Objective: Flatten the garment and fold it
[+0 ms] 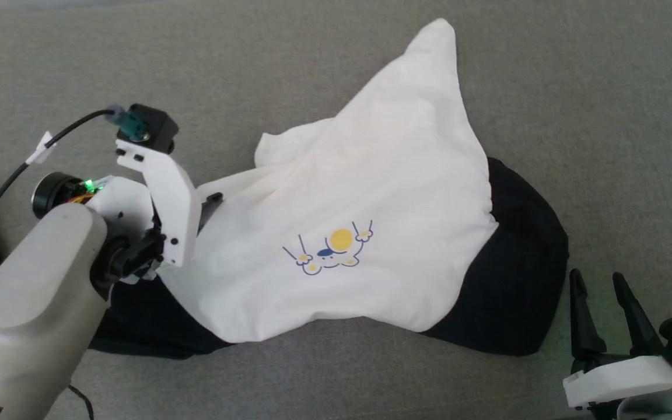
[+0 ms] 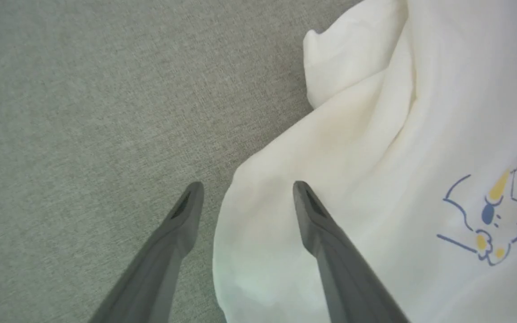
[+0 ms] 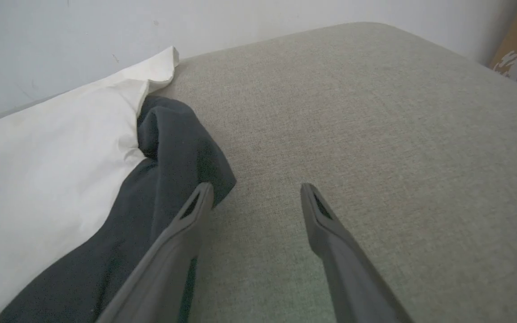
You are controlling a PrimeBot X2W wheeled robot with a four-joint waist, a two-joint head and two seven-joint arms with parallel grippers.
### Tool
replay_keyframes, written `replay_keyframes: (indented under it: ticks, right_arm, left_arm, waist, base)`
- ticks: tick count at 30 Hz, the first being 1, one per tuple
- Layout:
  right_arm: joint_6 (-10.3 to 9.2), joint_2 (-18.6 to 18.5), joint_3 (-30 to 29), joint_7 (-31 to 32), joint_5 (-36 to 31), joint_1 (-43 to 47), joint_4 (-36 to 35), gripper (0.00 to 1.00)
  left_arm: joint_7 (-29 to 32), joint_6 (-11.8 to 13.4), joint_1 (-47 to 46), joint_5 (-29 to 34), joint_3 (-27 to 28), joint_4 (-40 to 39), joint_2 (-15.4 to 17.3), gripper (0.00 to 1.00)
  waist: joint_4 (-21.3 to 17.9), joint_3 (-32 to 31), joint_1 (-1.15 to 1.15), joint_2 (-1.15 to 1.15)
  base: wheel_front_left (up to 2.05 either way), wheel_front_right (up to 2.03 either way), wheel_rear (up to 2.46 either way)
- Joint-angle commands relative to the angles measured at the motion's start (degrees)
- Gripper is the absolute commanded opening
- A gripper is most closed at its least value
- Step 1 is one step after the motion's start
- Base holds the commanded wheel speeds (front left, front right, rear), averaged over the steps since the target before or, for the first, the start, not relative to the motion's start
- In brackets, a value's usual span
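Grey-green woven cushion [image 1: 604, 116], its far corner rounded in the right wrist view. The shirt [image 1: 371, 175] lies crumpled on it at the centre of the head view. White body on top, print [image 1: 331, 252] face up, one white point at upper centre. Black sleeves [image 1: 522, 280] lie at lower left and right.

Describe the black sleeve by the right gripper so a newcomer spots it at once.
On the grey-green upholstered surface lies a crumpled white T-shirt with a small cartoon print. Its black sleeve bulges from the shirt's right edge, next to the open right gripper. Unlike the other black sleeve, tucked beside the left forearm, it lies in the open.
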Motion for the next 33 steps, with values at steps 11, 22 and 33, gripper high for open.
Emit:
replay_keyframes:
  ticks: [11,22,33]
  right_arm:
    - [-0.04,0.1,-0.5,-0.3,0.4,-1.7,-0.7,1.00]
    - [-0.04,0.1,-1.0,-0.3,0.1,-1.9,-0.4,1.00]
    - [-0.04,0.1,-0.6,-0.3,-0.1,-1.6,-1.2,1.00]
  left_arm:
    - [4.7,-0.4,3.1,-6.4,1.2,0.4,0.2,0.20]
    - [-6.3,0.3,0.2,-5.3,5.7,-0.1,-1.3,0.00]
    - [-23.7,6.8,-7.7,3.5,12.1,2.2,0.6,0.00]
  waist:
    - [-4.1,4.7,0.00,0.00]
    - [-3.5,3.3,0.00,0.00]
    - [-3.4,5.4,0.00,0.00]
  base:
    - [0.00,0.00,0.00]
    - [0.00,0.00,0.00]
    - [0.00,0.00,0.00]
